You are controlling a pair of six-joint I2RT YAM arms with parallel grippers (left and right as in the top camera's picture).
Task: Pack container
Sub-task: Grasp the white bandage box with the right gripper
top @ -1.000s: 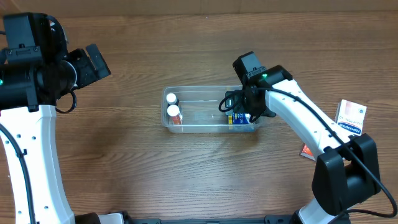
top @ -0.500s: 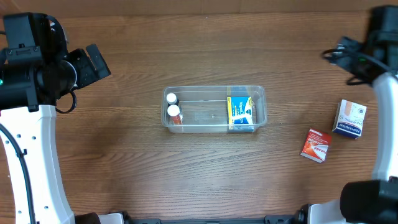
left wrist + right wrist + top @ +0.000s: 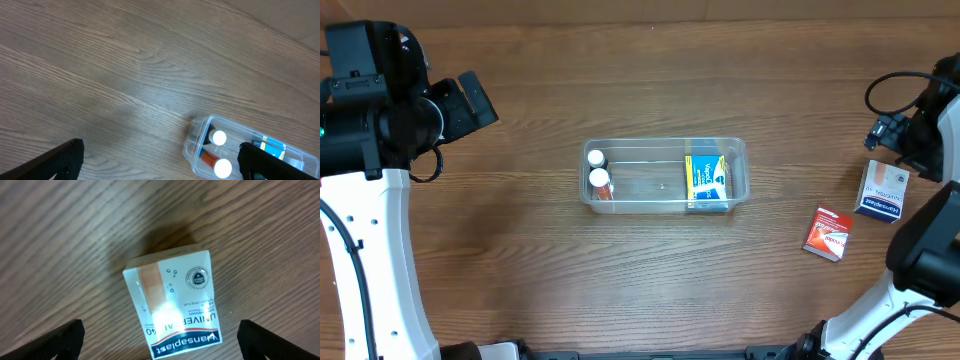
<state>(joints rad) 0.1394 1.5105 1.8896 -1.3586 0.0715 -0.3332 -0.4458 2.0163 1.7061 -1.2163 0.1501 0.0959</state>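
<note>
The clear plastic container (image 3: 665, 203) sits mid-table. Inside are two white-capped bottles (image 3: 599, 178) at its left end and a blue-yellow box (image 3: 707, 180) at its right end. It also shows in the left wrist view (image 3: 192, 142), with the bottles (image 3: 218, 138). A white Hansaplast box (image 3: 885, 190) lies at the far right and fills the right wrist view (image 3: 175, 300). A red box (image 3: 828, 233) lies left of it. My right gripper (image 3: 160, 342) is open and empty, hovering over the white box. My left gripper (image 3: 160, 162) is open and empty, high at the far left.
The wooden table (image 3: 520, 260) carries nothing else. The right arm (image 3: 920, 140) stands at the right edge, the left arm (image 3: 380, 110) at the left edge.
My right gripper let go of the blue-yellow box inside the container, swung away to the far right, and now hovers over the white box. The left arm has not moved.
</note>
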